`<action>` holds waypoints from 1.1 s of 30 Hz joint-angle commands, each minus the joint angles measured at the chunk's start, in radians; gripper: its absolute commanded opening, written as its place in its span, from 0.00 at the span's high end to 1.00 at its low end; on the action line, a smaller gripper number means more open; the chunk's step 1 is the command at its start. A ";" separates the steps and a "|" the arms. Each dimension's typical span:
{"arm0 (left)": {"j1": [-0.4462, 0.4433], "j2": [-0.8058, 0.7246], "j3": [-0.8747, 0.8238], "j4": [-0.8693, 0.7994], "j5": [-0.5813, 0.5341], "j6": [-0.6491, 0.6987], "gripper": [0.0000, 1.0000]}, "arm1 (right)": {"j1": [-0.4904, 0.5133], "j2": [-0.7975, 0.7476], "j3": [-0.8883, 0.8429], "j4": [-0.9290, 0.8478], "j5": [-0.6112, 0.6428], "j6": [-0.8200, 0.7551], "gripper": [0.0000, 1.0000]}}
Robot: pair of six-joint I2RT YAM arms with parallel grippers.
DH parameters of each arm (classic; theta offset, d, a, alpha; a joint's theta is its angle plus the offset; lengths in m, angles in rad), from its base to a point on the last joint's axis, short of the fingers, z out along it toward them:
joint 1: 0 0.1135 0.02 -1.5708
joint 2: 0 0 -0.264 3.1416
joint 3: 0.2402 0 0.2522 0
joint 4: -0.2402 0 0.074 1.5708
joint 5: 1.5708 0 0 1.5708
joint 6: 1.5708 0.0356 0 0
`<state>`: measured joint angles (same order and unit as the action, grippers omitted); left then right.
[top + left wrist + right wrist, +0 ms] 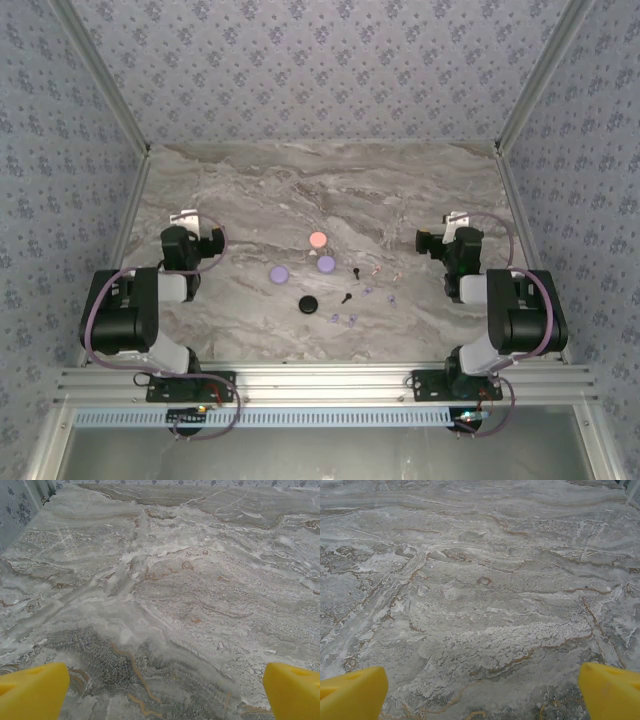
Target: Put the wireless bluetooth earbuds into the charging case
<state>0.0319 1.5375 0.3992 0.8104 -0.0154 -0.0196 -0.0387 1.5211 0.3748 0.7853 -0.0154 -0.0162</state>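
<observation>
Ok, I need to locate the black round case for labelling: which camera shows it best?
The top external view: the black round case sits unobstructed on the marble table. Both wrist cameras face marble elsewhere.

Grey-veined marble tabletop (300, 190) below and ahead of left gripper (162, 692) and right gripper (481, 692). Blue floral walls (320, 60) beyond. Soft, even light.

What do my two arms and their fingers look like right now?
The left arm and right arm are chunky black housings with pale grey joints, each looped by a mauve cable. The left fingers and right fingers are bright yellow, blunt-ended blocks.
</observation>
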 commanded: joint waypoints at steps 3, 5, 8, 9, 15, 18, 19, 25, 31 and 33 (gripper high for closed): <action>-0.006 -0.003 0.015 -0.001 -0.001 -0.007 0.01 | -0.003 0.001 0.016 0.017 0.013 -0.007 0.00; -0.005 -0.004 0.015 0.000 -0.002 -0.008 0.01 | -0.003 0.001 0.016 0.017 0.012 -0.007 0.00; -0.004 -0.004 0.015 -0.001 0.000 -0.007 0.01 | -0.003 0.002 0.016 0.015 0.013 -0.007 0.00; -0.005 -0.005 0.015 0.000 0.000 -0.007 0.01 | -0.003 0.002 0.016 0.015 0.013 -0.007 0.00; -0.005 -0.004 0.015 -0.001 0.000 -0.008 0.01 | -0.002 0.001 0.017 0.015 0.012 -0.007 0.00; -0.006 -0.005 0.015 0.000 0.000 -0.009 0.01 | -0.015 0.001 0.016 0.015 -0.008 -0.001 0.00; -0.005 -0.004 0.016 -0.001 0.000 -0.009 0.01 | -0.016 0.001 0.016 0.015 -0.010 -0.001 0.00; -0.005 -0.006 0.011 0.005 -0.005 -0.010 0.01 | -0.020 0.000 0.016 0.018 -0.024 0.002 0.00; -0.008 -0.226 0.042 -0.212 -0.101 -0.047 0.01 | -0.053 -0.151 0.140 -0.342 -0.110 0.009 0.00; -0.008 -0.309 0.091 -0.355 -0.110 -0.097 0.01 | -0.048 -0.220 0.185 -0.484 -0.098 0.040 0.00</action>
<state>0.0299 1.3312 0.4133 0.6117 -0.0822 -0.0566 -0.0837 1.3933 0.4805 0.5209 -0.0898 -0.0105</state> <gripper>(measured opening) 0.993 0.998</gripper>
